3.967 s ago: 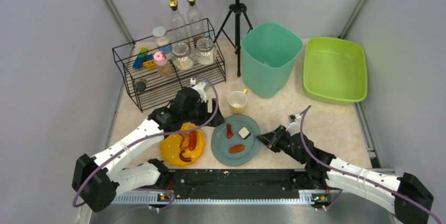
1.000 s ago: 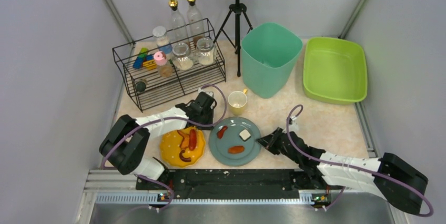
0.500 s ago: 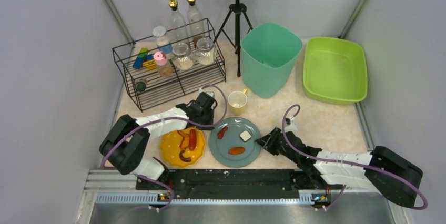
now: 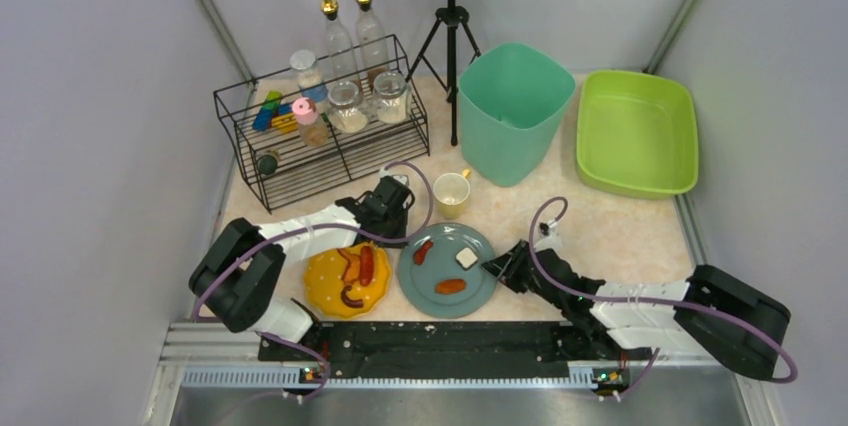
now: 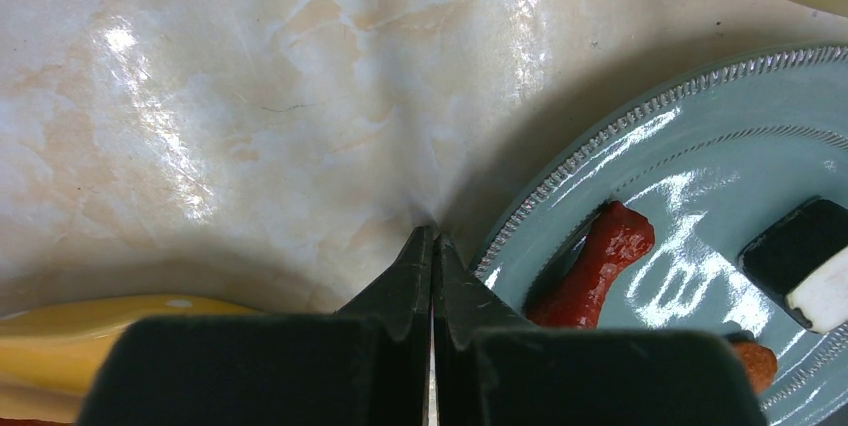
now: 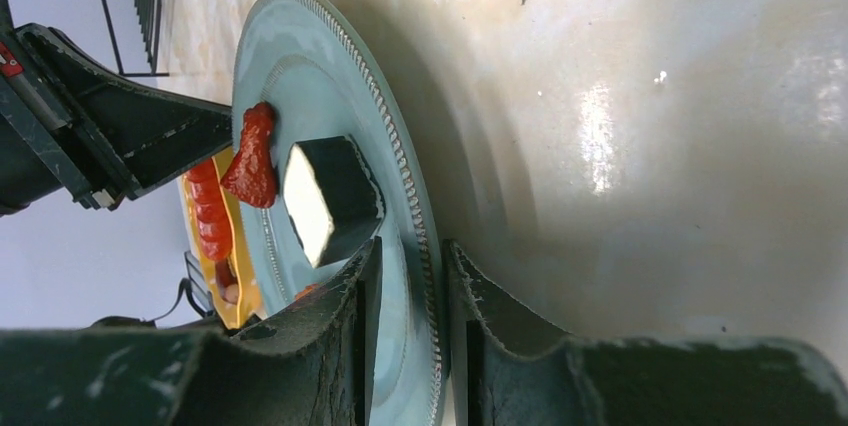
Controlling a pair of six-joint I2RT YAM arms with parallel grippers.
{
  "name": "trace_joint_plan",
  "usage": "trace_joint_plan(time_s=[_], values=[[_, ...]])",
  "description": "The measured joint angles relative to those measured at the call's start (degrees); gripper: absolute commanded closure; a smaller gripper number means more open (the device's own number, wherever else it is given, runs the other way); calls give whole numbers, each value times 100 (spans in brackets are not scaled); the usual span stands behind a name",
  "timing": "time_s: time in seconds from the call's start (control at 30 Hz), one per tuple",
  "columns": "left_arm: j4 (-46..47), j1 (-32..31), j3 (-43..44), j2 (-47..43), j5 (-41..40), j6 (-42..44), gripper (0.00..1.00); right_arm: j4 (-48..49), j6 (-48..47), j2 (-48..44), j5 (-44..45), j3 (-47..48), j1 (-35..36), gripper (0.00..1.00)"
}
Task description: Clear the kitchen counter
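Observation:
The beige marbled kitchen counter [image 4: 600, 231] carries a blue-grey plate [image 4: 445, 266] with a red chicken drumstick, an orange-brown piece of food and a black-and-white block [image 6: 325, 196]. A yellow plate [image 4: 322, 286] with sausages lies to its left, and a yellow cup [image 4: 451, 193] stands behind. My right gripper [image 6: 410, 276] is open, low at the blue plate's right rim [image 6: 400, 166]. One finger is over the rim and the other outside it, with gaps either side. My left gripper [image 5: 432, 246] is shut and empty, its tips on the counter [image 5: 250, 96] beside the blue plate's left rim [image 5: 560, 181].
A black wire rack [image 4: 320, 121] with jars and bottles stands at the back left. A teal bin [image 4: 513, 106] and a green tub [image 4: 635, 131] are at the back right. A black tripod [image 4: 450, 26] stands between rack and bin.
My right gripper has opened from shut and moved down so its fingers straddle the blue plate's rim. The left arm has not moved over the last second.

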Motion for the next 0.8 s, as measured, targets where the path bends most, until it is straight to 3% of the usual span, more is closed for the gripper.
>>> trace_joint_plan(time_s=[0.17, 0.37, 0.53, 0.8], values=[[0, -52, 0, 2, -70, 0, 100, 726, -15, 621, -59, 0, 0, 78], [-9, -57, 2, 2, -179, 24, 100, 1475, 2, 1281, -162, 0, -13, 100], [-9, -55, 9, 2, -382, 79, 100, 2006, 31, 1440, -269, 0, -11, 100], [-155, -87, 48, -28, -382, 79, 100, 1711, -2, 1108, -306, 0, -11, 100]])
